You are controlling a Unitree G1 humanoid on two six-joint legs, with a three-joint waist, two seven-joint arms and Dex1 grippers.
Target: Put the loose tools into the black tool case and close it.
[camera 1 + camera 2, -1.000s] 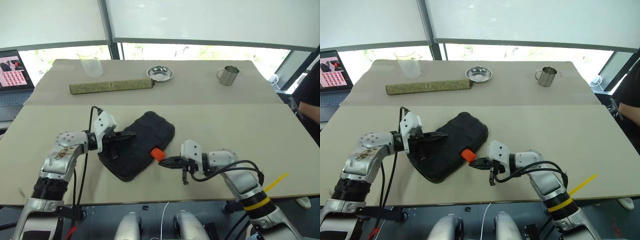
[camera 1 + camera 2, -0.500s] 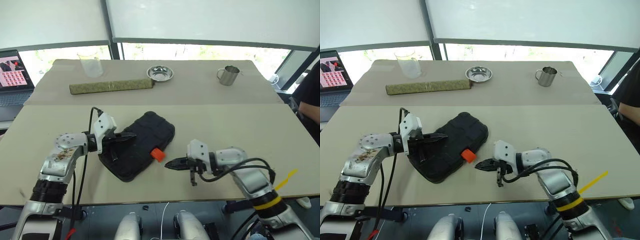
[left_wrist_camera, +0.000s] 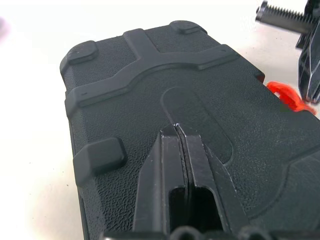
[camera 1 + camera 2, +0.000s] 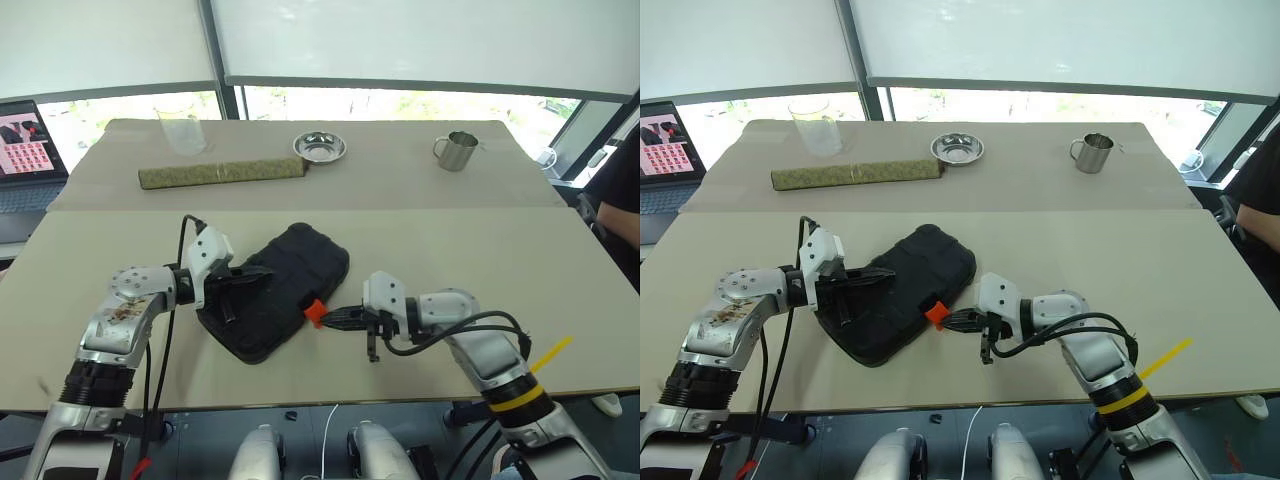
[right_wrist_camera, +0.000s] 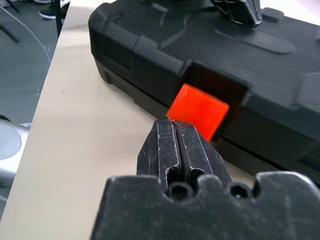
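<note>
The flat black textured plastic tool case (image 4: 278, 288) lies closed, lower centre of the frame, on the beige table (image 4: 450, 250), and no loose tools lie around it, so packing looks done; only the small orange latch (image 4: 315, 311) seems left to press home. The left claw (image 4: 262, 272), shut and empty, rests on the lid. The right claw (image 4: 326, 319), also shut and empty, has its tip at the latch. The case is near the table's front edge; free room is to the right.
</note>
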